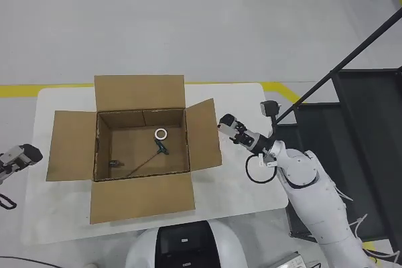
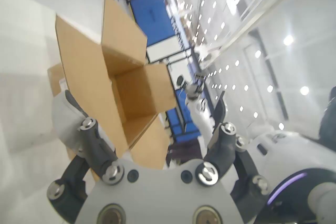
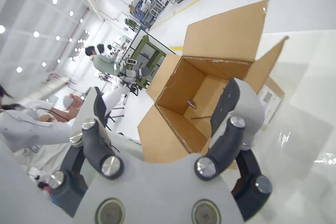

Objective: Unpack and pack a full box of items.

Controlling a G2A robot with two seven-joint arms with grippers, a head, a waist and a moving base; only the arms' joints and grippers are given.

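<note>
Both spread and empty, the left gripper [image 2: 143, 117] and right gripper [image 3: 165, 107] hang on either side of the box [image 1: 120, 119], likely to leave its mouth free; it stands on the table [image 1: 234, 100], flaps folded out, a ring [image 1: 161, 134] and a rod [image 1: 145, 162] on its floor.

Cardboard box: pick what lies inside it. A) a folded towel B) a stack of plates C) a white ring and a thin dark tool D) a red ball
C: a white ring and a thin dark tool lie on the floor of the cardboard box.
</note>
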